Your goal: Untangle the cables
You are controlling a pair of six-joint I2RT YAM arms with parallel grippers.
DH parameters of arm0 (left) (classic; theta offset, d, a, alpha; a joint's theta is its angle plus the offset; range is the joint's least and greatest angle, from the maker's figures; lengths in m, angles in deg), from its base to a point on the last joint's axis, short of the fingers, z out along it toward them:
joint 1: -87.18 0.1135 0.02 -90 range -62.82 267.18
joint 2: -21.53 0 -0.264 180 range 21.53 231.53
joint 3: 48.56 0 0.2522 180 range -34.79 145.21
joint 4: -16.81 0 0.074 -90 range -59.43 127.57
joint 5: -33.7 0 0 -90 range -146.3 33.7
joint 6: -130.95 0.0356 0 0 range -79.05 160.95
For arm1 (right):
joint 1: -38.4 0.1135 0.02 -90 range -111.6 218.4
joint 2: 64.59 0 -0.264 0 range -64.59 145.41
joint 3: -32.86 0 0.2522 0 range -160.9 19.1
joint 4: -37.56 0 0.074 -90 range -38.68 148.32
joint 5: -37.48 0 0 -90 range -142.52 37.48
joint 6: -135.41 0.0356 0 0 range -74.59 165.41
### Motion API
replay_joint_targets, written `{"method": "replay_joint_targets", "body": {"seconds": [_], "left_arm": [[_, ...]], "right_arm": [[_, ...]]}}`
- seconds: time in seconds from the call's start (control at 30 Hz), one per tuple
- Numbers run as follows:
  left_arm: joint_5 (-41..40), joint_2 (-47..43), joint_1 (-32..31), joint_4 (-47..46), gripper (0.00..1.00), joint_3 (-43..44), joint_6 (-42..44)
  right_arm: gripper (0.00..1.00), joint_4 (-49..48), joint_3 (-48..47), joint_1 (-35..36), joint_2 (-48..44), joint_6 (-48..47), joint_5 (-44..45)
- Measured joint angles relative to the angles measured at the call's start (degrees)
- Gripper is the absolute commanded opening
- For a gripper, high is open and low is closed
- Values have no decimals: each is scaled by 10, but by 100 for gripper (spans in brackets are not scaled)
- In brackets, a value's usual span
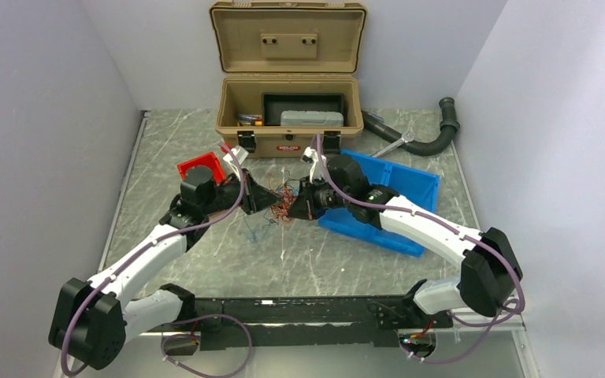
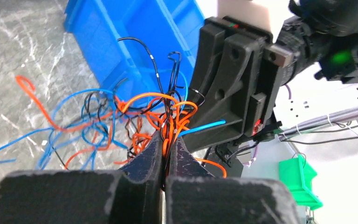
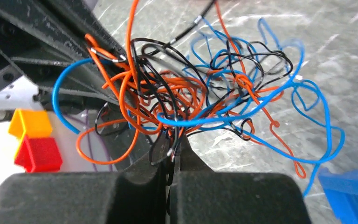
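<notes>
Judging from how the cables [image 1: 285, 205] lie, the untangling is at an early stage; the orange, blue and black strands make one knotted clump, and no strand lies freed by itself on the table [image 1: 205, 260], so nearly all of the separating is left to do. Going from the left, the left gripper [image 1: 266, 200] is closed on a few orange and black strands at the clump's left edge (its wrist camera shows them pinched between the fingertips [image 2: 153, 151] with no gap to speak of); just beside it, loose blue and orange loops trail from the clump onto the table; the knot itself sits in the middle, between the two grippers and in front of the open toolbox [image 1: 287, 87], and whether its core is lifted off the table I cannot tell. On the right, the right gripper [image 1: 302, 206] is likewise closed, clamped on thin black strands at the clump's right edge, with orange and blue loops fanning out beyond its tips; the two grippers face each other, near but not touching, with the knot bridging them; behind the right gripper lies a blue bin [image 1: 413, 189], not touching the cables as far as the top view shows. With both edges held, the likely work ahead is drawing the clump apart and freeing strands one at a time; the wires cross many times, so a hard pull could tighten the knot rather than loosen it.
</notes>
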Motion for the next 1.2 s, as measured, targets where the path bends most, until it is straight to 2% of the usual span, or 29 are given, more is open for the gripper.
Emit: {"method": "replay_joint_targets", "body": {"seconds": [0.1, 0.17, 0.27, 0.37, 0.43, 0.5, 0.53, 0.6, 0.63, 0.67, 0.73, 0.83, 1.0, 1.1, 1.2], "left_arm": [[-45, -9, -1, 47, 15, 4, 18], [-103, -19, -6, 102, 17, 15, 35], [-206, -38, -11, 193, 13, 38, 61], [-297, -50, -5, 256, 3, 52, 77], [-354, -56, -3, 291, 0, 53, 83], [-392, -62, -3, 317, 8, 52, 85], [-405, -68, -3, 320, 18, 49, 85], [-410, -85, -1, 318, 53, 37, 88], [-400, -92, 0, 309, 65, 31, 90], [-385, -98, 0, 297, 73, 24, 92], [-335, -101, 0, 252, 81, 9, 87], [-248, -86, 0, 182, 84, -5, 71], [-109, -20, 0, 51, 83, -5, 25], [-65, 6, 0, -5, 76, -5, -5], [-45, 24, -5, -50, 61, -5, -27]], "right_arm": [[0, 35, -18, 5, 0, 8, 81], [0, 62, -36, 9, 0, 14, 144], [0, 126, -69, 14, 0, 26, 285], [0, 194, -84, 3, 0, 37, 412], [0, 236, -85, -4, 0, 43, 482], [0, 266, -85, -5, 0, 47, 527], [0, 273, -85, -5, -2, 46, 536], [0, 276, -85, -5, -8, 35, 532], [0, 272, -85, -5, -15, 26, 520], [0, 266, -83, -5, -25, 17, 502], [0, 247, -77, -5, -47, 0, 455], [0, 217, -75, -5, -73, -22, 372], [0, 181, -75, -5, -78, -47, 241], [0, 169, -75, -4, -73, -54, 183], [0, 151, -71, -4, -72, -55, 138]]}}
